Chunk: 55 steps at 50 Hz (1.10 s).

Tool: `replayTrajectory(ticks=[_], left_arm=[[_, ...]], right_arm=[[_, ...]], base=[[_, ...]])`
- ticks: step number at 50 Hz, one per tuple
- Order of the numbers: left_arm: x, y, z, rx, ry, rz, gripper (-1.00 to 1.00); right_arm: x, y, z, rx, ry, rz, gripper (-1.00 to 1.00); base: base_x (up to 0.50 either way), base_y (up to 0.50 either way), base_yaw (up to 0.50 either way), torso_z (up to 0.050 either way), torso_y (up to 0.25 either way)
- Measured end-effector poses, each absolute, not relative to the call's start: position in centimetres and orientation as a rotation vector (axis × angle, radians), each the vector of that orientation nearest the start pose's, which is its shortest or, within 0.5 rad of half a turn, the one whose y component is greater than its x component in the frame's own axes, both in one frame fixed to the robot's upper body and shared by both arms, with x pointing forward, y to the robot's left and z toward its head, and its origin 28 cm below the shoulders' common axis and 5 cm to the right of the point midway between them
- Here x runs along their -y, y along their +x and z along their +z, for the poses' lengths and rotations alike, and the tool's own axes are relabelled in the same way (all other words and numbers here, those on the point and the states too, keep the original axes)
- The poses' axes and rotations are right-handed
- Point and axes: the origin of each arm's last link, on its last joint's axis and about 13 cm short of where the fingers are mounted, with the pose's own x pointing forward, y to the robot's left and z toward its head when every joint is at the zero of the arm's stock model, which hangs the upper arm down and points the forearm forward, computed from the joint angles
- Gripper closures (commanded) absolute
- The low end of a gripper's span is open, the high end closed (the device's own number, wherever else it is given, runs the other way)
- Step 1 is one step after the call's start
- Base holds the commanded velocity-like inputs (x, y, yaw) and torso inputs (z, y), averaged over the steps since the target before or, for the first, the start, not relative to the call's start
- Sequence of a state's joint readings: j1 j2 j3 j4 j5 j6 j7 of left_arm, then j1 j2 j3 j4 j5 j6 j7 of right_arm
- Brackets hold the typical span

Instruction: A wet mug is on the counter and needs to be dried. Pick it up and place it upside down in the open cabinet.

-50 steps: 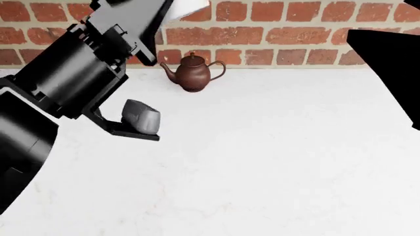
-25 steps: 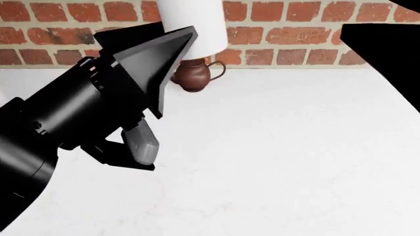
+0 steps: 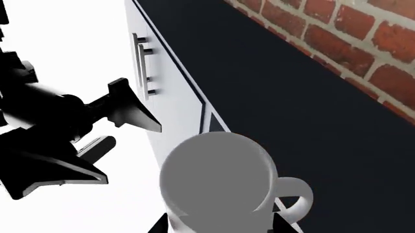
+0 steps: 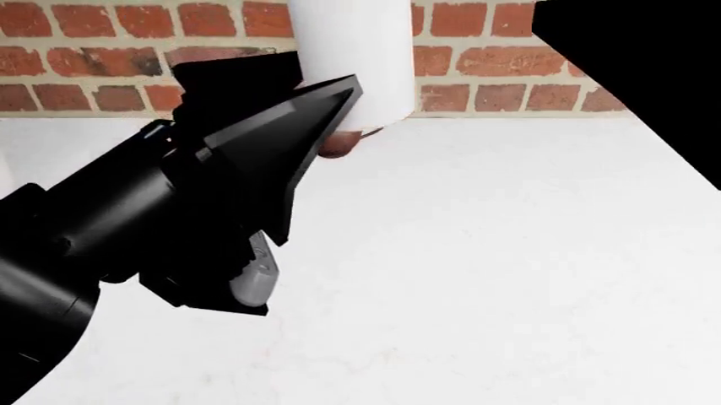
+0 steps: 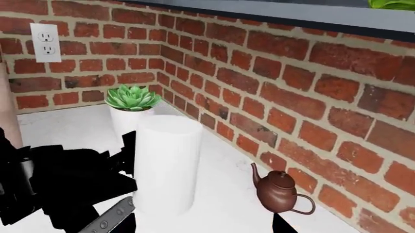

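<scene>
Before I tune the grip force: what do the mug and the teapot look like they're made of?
The mug looks like glazed white ceramic: smooth, uniform walls without pattern, though the render could equally be matte plastic. The teapot looks like glossy brown glazed clay or stoneware, given the soft highlights on its round body. The left gripper holds the mug above the counter.

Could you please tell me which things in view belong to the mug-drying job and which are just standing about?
Job:
mug, held by left gripper
counter

Standing about:
teapot
potted succulent
wall outlet
brick wall
</scene>
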State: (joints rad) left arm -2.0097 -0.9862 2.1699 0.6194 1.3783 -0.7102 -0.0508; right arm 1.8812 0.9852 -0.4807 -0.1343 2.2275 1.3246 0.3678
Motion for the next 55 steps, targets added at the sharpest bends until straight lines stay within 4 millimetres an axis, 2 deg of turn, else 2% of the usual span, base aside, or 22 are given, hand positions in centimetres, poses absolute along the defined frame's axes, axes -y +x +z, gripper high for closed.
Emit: replayTrajectory(ticks=[25,55], left_arm=[[-22.9,22.0,32.7,-1.832,-2.873,-0.457,1.0],[-22.6,21.7,32.4,-1.884,-2.857,-0.44,1.0]], right_arm=[[16.8,17.6,43.4,0.008,-0.177,0.943,-1.0],[15.5,19.1,43.0,0.003,-0.183,0.999,-1.0]], base=[[0.0,0.0,0.0,0.0,0.0],[0.0,0.0,0.0,0.001,0.0]])
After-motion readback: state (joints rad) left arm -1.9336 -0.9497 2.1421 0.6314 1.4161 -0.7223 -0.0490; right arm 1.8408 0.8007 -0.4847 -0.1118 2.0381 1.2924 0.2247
